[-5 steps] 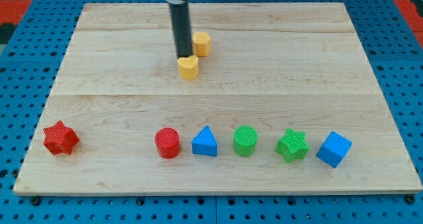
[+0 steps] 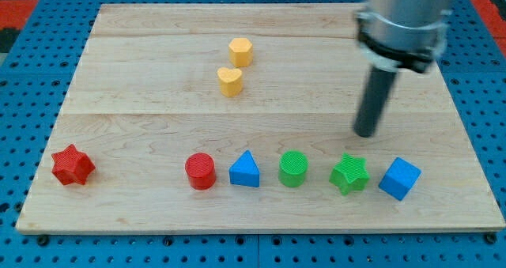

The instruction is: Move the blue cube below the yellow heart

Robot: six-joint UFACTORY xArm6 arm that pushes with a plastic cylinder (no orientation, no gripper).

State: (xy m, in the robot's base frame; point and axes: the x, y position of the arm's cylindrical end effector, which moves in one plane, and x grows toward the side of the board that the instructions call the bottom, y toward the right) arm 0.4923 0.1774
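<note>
We can read no brand, label or writing on any block, on the board or on the arm. We have no gripper: our arm ends in a straight dark rod, so there is nothing to open or close, and it holds nothing. My tip [image 2: 365,134] stands on the wooden board [image 2: 142,118] in the right half of the frame, touching no block. The blue cube [image 2: 399,178] lies in the lower right of the frame, at the right end of the bottom row; it is near my tip, below it and a little to the right, with bare wood between them. The yellow heart [image 2: 229,81] lies in the upper middle of the frame, well apart from the cube and far to the left of my tip. Just above the heart, slightly to the right, is a second yellow block [image 2: 241,51], which looks like a hexagon. The green star [image 2: 349,174] sits just left of the cube and almost straight below my tip. Going further left along the row we see the green cylinder [image 2: 293,168], the blue triangle [image 2: 245,170] and the red cylinder [image 2: 201,171]. The red star [image 2: 73,165] lies alone in the lower left of the frame.
</note>
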